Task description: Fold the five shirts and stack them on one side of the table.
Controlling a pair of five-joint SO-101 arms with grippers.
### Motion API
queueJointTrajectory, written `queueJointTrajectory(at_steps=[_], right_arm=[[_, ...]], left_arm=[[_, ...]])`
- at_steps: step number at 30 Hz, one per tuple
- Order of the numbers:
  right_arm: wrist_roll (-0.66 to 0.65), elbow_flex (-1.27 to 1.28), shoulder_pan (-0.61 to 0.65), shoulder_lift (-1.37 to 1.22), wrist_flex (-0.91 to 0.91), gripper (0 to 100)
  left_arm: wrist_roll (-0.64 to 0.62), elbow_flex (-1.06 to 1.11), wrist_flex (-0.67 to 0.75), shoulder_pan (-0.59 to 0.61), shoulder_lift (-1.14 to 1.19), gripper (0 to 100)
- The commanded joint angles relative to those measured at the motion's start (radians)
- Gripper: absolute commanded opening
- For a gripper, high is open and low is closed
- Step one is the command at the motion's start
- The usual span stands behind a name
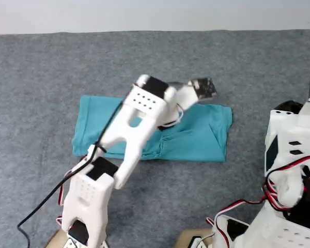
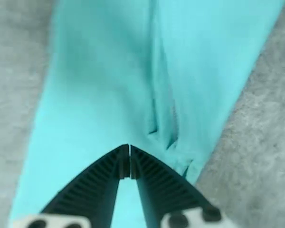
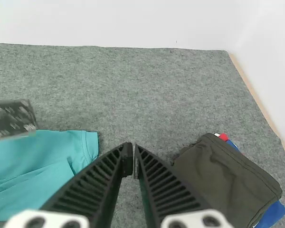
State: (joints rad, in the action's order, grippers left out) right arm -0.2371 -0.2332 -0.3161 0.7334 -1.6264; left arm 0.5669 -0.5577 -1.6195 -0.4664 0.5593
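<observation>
A robotics lab is suggested by the grey-carpeted worktop (image 1: pixel 41 77), bare white wall (image 1: pixel 144 14) and cabled white robot arm (image 1: pixel 129 132).

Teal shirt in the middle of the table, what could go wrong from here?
The teal shirt is bunched along its middle, so a further fold may come out lopsided. The left gripper is shut above the cloth; lowered like that, it would likely push the fabric rather than grasp it. The dark shirt lies near the edge of the mat, so shirts stacked on it might slide off.
</observation>
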Motion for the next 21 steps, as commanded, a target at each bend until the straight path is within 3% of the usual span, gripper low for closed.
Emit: queueJointTrajectory(at_steps=[1, 14, 21], right_arm=[[-0.006, -0.002, -0.010, 0.007, -0.008, 1.0], [-0.003, 0.213, 0.030, 0.002, 0.004, 1.0], [-0.005, 0.325, 0.073, 0.007, 0.004, 1.0]], left_arm=[[-0.031, -0.105, -0.071, 0.041, -0.092, 1], [-0.434, -0.065, -0.135, 0.463, -0.146, 1], [-0.479, -0.059, -0.132, 0.624, -0.137, 8]])
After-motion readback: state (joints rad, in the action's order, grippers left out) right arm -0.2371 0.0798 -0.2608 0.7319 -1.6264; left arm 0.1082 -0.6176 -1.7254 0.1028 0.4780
